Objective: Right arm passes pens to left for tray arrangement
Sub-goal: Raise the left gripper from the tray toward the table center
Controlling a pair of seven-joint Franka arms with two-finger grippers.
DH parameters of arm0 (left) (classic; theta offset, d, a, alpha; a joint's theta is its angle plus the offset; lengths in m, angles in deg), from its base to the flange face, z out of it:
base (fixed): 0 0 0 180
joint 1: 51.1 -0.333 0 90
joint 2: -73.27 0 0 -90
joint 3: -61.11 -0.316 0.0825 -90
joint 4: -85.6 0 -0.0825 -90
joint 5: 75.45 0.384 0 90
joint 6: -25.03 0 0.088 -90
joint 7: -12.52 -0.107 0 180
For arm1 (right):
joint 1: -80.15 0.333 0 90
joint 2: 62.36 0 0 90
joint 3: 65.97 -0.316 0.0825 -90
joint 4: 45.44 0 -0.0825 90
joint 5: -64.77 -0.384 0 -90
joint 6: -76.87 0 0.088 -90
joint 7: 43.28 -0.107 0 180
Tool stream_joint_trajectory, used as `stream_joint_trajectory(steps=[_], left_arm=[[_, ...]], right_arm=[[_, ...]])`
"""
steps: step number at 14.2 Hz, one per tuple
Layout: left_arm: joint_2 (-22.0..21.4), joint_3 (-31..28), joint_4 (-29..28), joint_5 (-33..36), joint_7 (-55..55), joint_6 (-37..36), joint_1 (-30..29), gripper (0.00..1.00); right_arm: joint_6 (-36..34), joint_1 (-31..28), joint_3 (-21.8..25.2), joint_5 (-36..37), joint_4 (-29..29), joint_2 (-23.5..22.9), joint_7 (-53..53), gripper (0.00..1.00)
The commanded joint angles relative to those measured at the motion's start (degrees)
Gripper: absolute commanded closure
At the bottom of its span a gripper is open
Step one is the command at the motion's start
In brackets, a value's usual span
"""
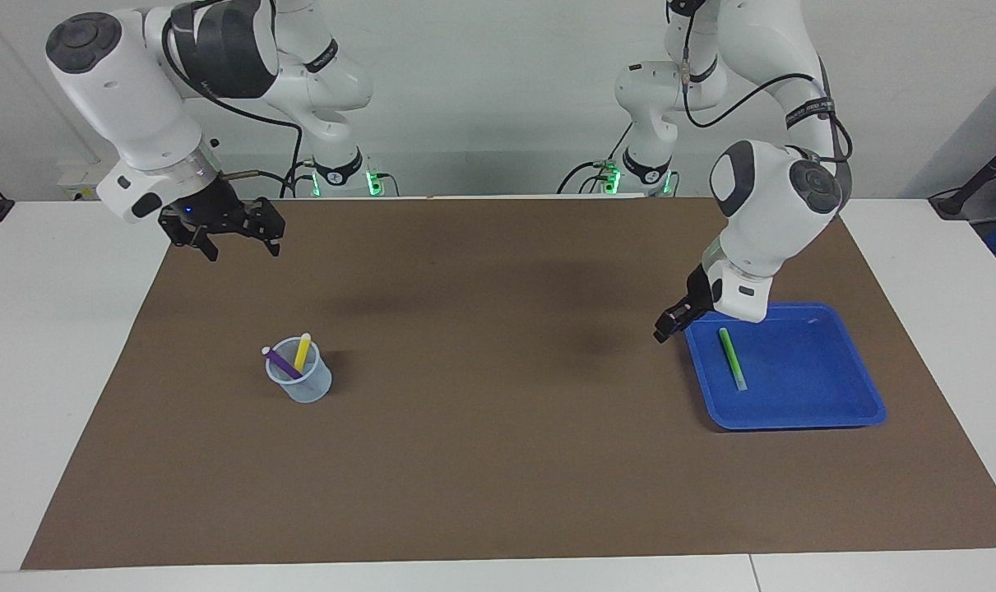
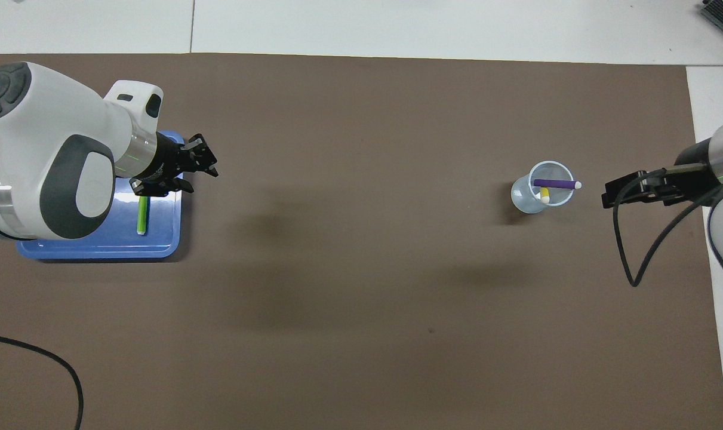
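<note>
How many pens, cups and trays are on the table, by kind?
Pens: 3 (green pen in the tray, purple pen and yellow pen in the cup)
Cups: 1 (cup)
Trays: 1 (tray)
Total: 5

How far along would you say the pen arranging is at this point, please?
Done: the slim green marker pen lies flat in the shallow blue plastic tray. In hand: nothing; the left claw is over the mat beside the tray, and the right claw waits open. Left: the purple pen and yellow pen, in the translucent bluish cup.
</note>
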Motion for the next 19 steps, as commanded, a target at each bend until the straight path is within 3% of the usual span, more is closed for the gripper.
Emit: stream_joint_trajectory(steps=[1, 10, 11, 12, 13, 15, 17, 19], left_arm=[[-1.22, -0.36, -0.07, -0.79, 9.64, -0.98, 3.59, 0.36], [-1.66, 0.43, 0.89, -4.48, 39.79, 8.93, 15.80, 0.31], [-1.66, 0.43, 0.98, -4.48, 43.66, 10.61, 17.39, 0.28], [-1.75, 0.43, 0.98, -4.39, 45.87, 12.10, 18.53, 0.15], [-1.58, 0.52, 1.50, -4.48, 46.76, 13.42, 19.33, 0.11], [-1.49, 0.52, 1.77, -4.48, 48.61, 14.14, 20.74, 0.10], [-1.40, 0.52, 2.03, -4.48, 49.14, 14.23, 21.44, 0.00], [-1.14, 0.52, 2.82, -4.48, 49.41, 14.23, 22.06, 0.00]], right_arm=[[0.28, -0.12, -0.31, 1.62, -1.86, 1.62, 0.97, 0.00], [0.28, -0.04, -0.31, 1.62, -1.86, 1.62, 0.97, 0.00], [0.28, -0.12, -0.31, 1.62, -1.86, 1.62, 0.97, 0.00], [0.28, -0.04, -0.31, 1.62, -1.86, 1.62, 0.97, 0.00], [0.28, -0.12, -0.31, 1.62, -1.86, 1.62, 0.97, 0.00], [0.28, -0.04, -0.31, 1.62, -1.86, 1.62, 0.97, 0.00], [0.28, -0.04, -0.31, 1.62, -2.03, 1.71, 0.88, 0.00], [0.46, -0.04, -0.31, 1.62, -2.38, 1.71, 0.88, 0.00]])
